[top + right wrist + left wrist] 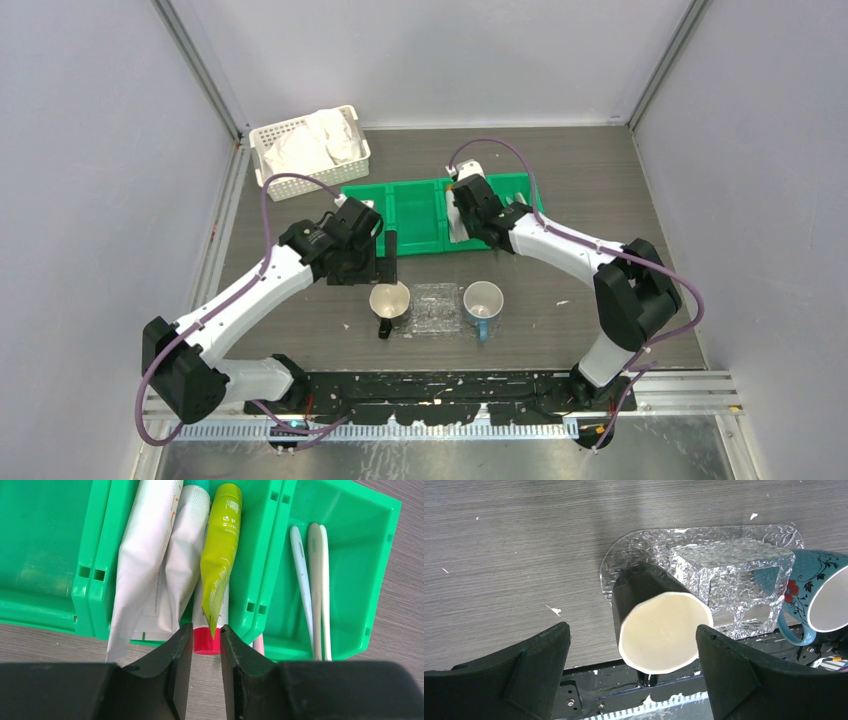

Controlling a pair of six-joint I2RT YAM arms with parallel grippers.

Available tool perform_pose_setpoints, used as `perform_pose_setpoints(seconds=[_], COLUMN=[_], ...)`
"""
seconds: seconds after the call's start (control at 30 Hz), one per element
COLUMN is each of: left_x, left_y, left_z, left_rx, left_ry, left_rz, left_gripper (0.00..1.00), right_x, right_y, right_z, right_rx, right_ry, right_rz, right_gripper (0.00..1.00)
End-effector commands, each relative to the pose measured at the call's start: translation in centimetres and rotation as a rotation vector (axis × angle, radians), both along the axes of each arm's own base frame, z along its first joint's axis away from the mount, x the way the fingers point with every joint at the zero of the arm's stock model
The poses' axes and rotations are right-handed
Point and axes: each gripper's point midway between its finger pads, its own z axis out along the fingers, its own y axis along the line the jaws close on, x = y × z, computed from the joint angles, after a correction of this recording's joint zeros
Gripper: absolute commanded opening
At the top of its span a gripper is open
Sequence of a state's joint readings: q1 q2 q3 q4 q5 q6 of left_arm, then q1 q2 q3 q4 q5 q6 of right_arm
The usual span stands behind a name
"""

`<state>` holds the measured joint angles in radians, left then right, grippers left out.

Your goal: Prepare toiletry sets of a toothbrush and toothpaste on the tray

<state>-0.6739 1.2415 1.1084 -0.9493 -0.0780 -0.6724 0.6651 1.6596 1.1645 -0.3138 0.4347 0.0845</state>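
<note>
In the right wrist view my right gripper [206,636] is part open above the red cap of a white toothpaste tube [206,641] at the near edge of the green bin [50,555]. A yellow-green tube [220,555] lies on top of it, its tail reaching between my fingertips. More white tubes [150,555] lie beside it. Pale toothbrushes [314,580] lie in the right compartment, and a pink handle [258,643] peeks out below. The clear tray [436,322] sits between two mugs. My left gripper [388,258] is wide open and empty above the dark mug [659,630].
A dark mug [389,300] stands left of the tray and a teal flowered mug [483,298] right of it. The green bin [415,215] stands behind them. A white lattice basket [310,150] with white cloths sits at the back left. Walls enclose the table.
</note>
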Motion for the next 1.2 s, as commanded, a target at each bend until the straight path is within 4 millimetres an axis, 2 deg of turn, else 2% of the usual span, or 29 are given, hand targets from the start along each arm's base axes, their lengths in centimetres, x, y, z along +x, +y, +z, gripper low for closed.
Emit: perform_pose_setpoints(seconds=[0.0, 0.53, 0.77, 0.83, 0.93, 1.17], left_x=[0.5, 0.9, 1.0, 1.0, 1.1, 1.0], left_y=[-0.4, 0.0, -0.2, -0.2, -0.3, -0.3], left_z=[0.2, 0.2, -0.1, -0.2, -0.4, -0.6], left_rx=[-0.021, -0.012, -0.014, -0.015, -0.016, -0.015], left_ry=[-0.020, -0.016, -0.008, -0.004, -0.002, 0.003], left_rz=[-0.004, -0.004, -0.005, -0.005, -0.006, -0.007], left_gripper=[0.96, 0.96, 0.96, 0.96, 0.96, 0.96], right_x=[1.1, 3.5, 3.7, 3.7, 3.7, 3.8], right_y=[0.2, 0.4, 0.4, 0.5, 0.6, 0.3], right_z=[2.3, 0.6, 0.2, 0.4, 1.0, 5.2], right_rx=[0.028, 0.039, 0.049, 0.056, 0.077, 0.111], right_ry=[-0.075, -0.032, -0.027, -0.034, -0.059, -0.131], right_rz=[-0.017, -0.029, -0.033, -0.030, -0.028, -0.039], right_gripper=[0.32, 0.28, 0.14, 0.11, 0.01, 0.01])
